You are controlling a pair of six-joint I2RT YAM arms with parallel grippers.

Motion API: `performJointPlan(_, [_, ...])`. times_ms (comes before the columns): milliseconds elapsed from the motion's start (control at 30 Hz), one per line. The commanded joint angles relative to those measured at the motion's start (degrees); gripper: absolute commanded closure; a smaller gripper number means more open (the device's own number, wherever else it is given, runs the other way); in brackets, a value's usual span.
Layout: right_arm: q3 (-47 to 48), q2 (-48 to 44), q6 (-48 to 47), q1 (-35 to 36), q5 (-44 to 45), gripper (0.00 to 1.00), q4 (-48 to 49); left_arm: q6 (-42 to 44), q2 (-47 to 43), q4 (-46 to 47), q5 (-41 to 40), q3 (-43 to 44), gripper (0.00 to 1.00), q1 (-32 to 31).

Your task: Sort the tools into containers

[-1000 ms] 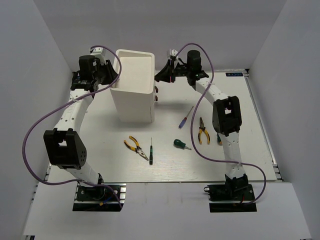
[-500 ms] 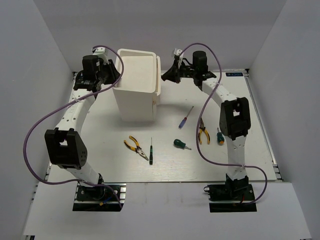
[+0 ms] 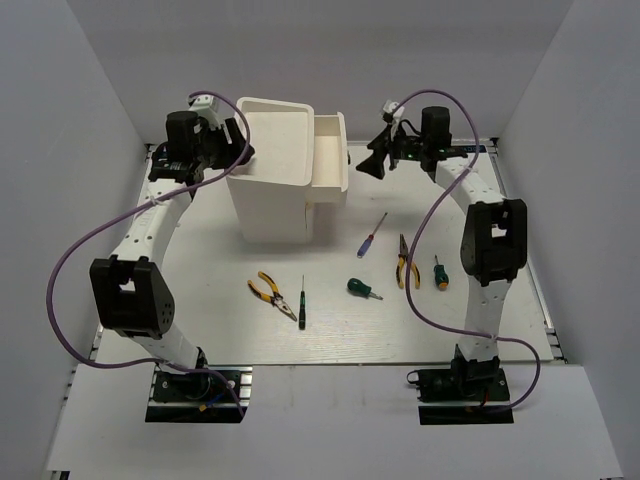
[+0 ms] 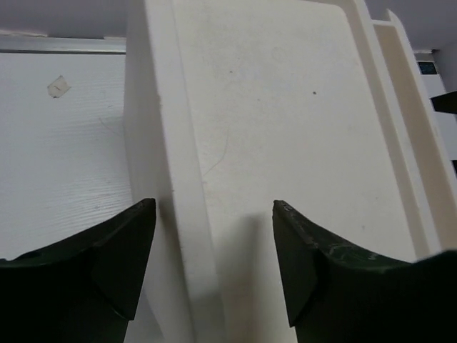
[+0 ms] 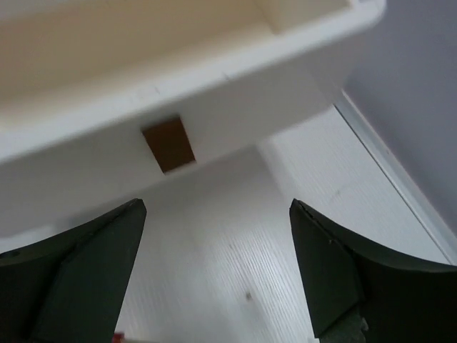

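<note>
Far left, my L gripper [image 3: 232,150] sits at the top left edge of the white cabinet [image 3: 268,205]. On the L wrist cam its 2 fingers [image 4: 107,250] are spread wide w/ the cabinet's left rim between them, gripping nothing (can't tell if either pad touches the wall). The recessed top tray [image 4: 285,128] fills most of that view.

Next over, the top drawer [image 3: 330,165] sticks out of the cabinet's right side. Just right of it hangs my R gripper [image 3: 372,165], jaws apart and holding nothing. On the R wrist cam it faces the drawer front, w/ the brown knob [image 5: 168,144] ahead of the gap and not touched.

All 6 tools lie on the table [image 3: 500,310] in front of the cabinet, none in a drawer. L to R:
- yellow-handled pliers [image 3: 268,292]
- thin black screwdriver [image 3: 302,300] just beside them
- stubby green screwdriver [image 3: 363,289]
- blue/red screwdriver [image 3: 373,235] farther back
- 2nd pliers [image 3: 405,262]
- 2nd green screwdriver [image 3: 438,272] close by the R arm
</note>
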Motion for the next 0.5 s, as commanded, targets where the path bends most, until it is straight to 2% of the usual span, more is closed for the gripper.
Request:
performJointPlan(0, [-1.74,-4.48,0.58,-2.78,2.05,0.12,-3.98,-0.30,-1.36,1.60,5.03,-0.50,0.22,-0.70])
performJointPlan(100, [-3.15,-7.64,-0.29,-2.96,9.78,0.10,-6.97,-0.30,-0.04,1.61,5.03,2.65,0.17,-0.70])
performJointPlan(167, [-3.67,-8.71,-2.74,-3.13,16.97,0.10,-12.85,-0.30,0.48,1.61,5.03,5.55,0.14,-0.70])
performJointPlan(267, [-6.91,-12.22,-1.70,-3.48,24.89,0.10,-21.36,0.22,-0.04,1.61,3.54,8.81,0.14,-0.70])
performJointPlan(300, [-6.84,-12.93,-2.75,-3.66,24.83,0.10,-24.09,0.75,-0.74,1.00,1.97,9.86,0.16,-0.70])
performJointPlan(333, [-7.02,-13.37,-3.28,-3.92,23.61,0.18,-26.99,1.88,-1.70,-0.14,1.96,9.87,0.26,-0.70])
performJointPlan(367, [-7.19,-13.98,-3.37,-4.36,23.34,0.41,-34.41,2.85,-2.67,-1.11,1.09,10.48,0.70,-0.70])
performJointPlan(400, [-8.67,-15.03,-4.59,-4.02,24.55,0.99,-36.92,3.82,-3.99,-2.59,-0.40,10.48,0.89,-0.70])
performJointPlan(433, [-9.90,-15.74,-4.43,-4.01,26.04,1.00,-38.77,4.70,-7.30,-5.31,-0.42,9.96,1.00,-1.31])
performJointPlan(467, [-11.22,-17.57,-3.56,-3.49,28.23,1.00,-41.84,5.23,-9.34,-6.38,-0.42,8.74,1.00,-1.31])
